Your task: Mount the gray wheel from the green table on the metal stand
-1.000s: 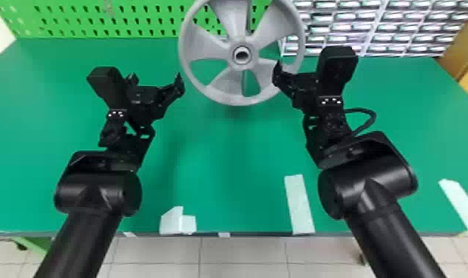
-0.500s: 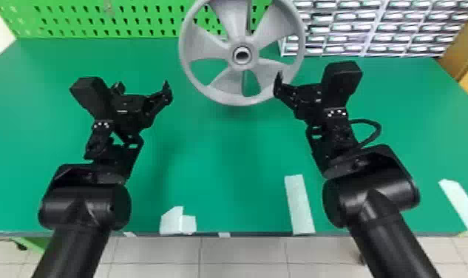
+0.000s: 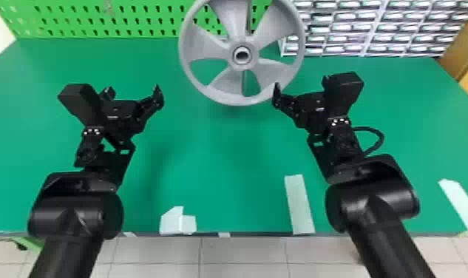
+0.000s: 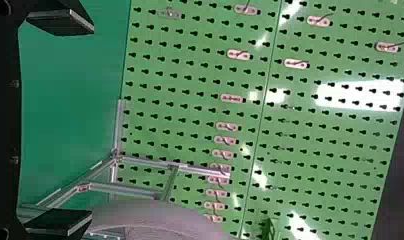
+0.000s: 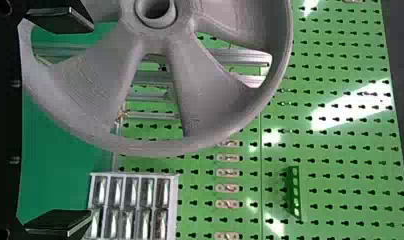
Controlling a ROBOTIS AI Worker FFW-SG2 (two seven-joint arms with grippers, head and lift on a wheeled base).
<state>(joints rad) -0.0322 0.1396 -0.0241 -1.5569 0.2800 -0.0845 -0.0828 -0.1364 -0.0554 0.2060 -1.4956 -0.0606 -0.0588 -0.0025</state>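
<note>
Green table (image 3: pixel 221 155) underneath. On it, metal stand (image 4: pixel 195 171) behind the wheel (image 3: pixel 240 67), which is upright at 12 o'clock in the head view. Left gripper (image 3: pixel 133 95) at 10 o'clock, fingers spread; right gripper (image 3: pixel 301 88) at 2, also spread.

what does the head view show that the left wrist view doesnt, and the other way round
Head view: the right gripper, the round hub, the drawer cabinet, pale tape pieces and the tiled floor.

Left wrist view: a slanted bar of the metal stand, meeting other bars at a corner, and a row of small hook plates on the pegboard.

Both: the gray wheel, the left gripper, the green table, the pegboard and parts of the stand.
</note>
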